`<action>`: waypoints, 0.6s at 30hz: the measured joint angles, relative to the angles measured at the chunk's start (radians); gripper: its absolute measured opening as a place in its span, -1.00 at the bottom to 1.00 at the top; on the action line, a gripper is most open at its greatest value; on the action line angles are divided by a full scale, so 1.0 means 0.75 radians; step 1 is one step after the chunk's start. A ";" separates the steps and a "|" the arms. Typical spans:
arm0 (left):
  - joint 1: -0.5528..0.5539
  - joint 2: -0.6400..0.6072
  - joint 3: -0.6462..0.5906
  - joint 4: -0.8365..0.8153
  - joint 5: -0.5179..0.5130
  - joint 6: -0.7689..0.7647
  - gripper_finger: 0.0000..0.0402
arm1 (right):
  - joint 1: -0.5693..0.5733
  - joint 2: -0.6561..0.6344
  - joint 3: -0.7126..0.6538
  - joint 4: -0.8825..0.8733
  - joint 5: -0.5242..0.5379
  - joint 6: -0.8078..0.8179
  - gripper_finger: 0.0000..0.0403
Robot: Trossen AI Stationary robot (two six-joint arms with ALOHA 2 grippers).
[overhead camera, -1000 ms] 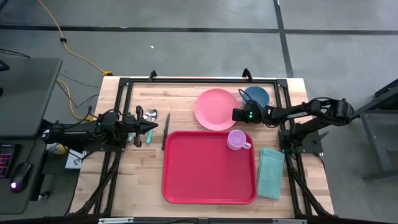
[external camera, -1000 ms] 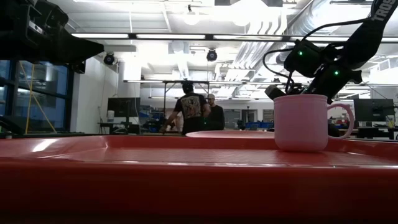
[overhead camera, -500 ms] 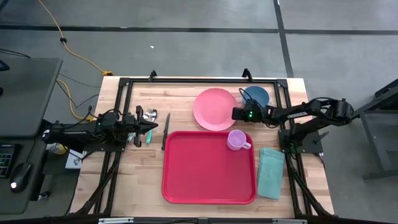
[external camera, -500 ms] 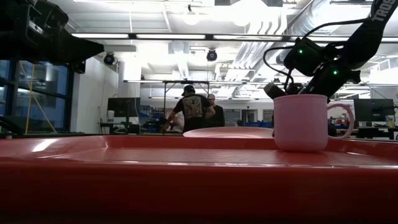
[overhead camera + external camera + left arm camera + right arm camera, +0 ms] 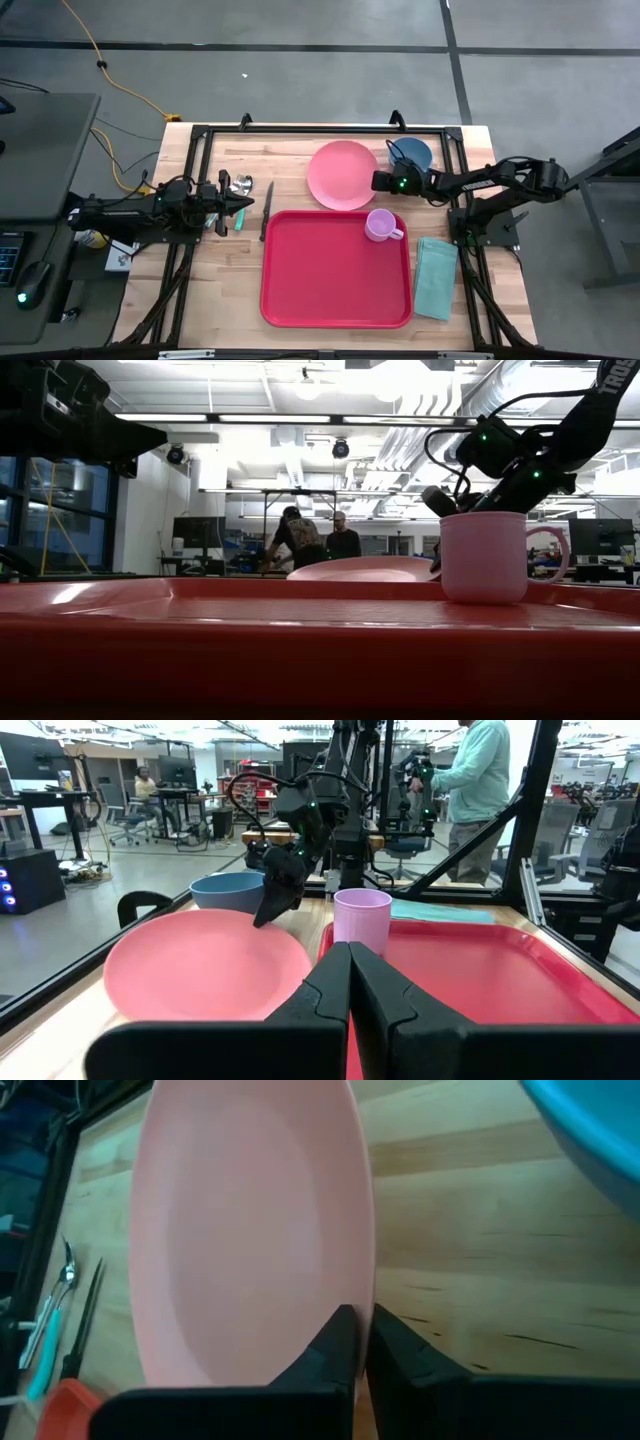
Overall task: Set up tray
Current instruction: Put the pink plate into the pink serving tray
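right end effector pinches the pink plate just behind the tray. left end effector waits clenched, left of the tray.

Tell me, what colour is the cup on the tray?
The cup is light purple-pink, clearest from the high view.

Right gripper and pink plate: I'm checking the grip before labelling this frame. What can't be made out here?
- High view: the right gripper covers the pink plate rim, so contact is hidden.
- Low view: the pink mug blocks the fingertips.
- Right wrist view: the plate's far edge is cut off.
- High view: the cutlery by the left gripper is too small to identify.
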 joint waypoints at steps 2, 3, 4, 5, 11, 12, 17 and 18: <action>0.000 0.000 0.000 0.001 0.000 0.000 -0.81 | 0.006 0.000 0.000 0.016 0.002 -0.007 -1.00; 0.000 0.000 0.000 0.000 0.000 0.000 -0.81 | 0.010 -0.001 0.000 0.026 0.003 -0.010 -1.00; 0.000 0.000 0.000 0.000 0.000 0.000 -0.81 | 0.010 -0.001 0.000 0.035 0.002 -0.010 -1.00; 0.000 0.000 0.000 0.000 0.000 0.000 -0.81 | 0.010 -0.001 0.000 0.040 0.002 -0.011 -1.00; 0.000 0.000 0.000 0.000 0.000 0.000 -0.81 | 0.010 -0.001 0.000 0.047 0.002 -0.004 -1.00; -0.001 0.000 0.000 0.000 0.000 0.000 -0.81 | 0.010 -0.001 0.000 0.053 0.003 -0.011 -1.00; 0.000 -0.001 0.000 0.001 0.000 0.000 -0.81 | 0.010 -0.002 0.004 0.145 0.011 -0.046 -1.00; 0.000 0.000 0.000 0.000 0.000 0.000 -0.81 | 0.010 -0.006 0.014 0.132 0.015 -0.052 -1.00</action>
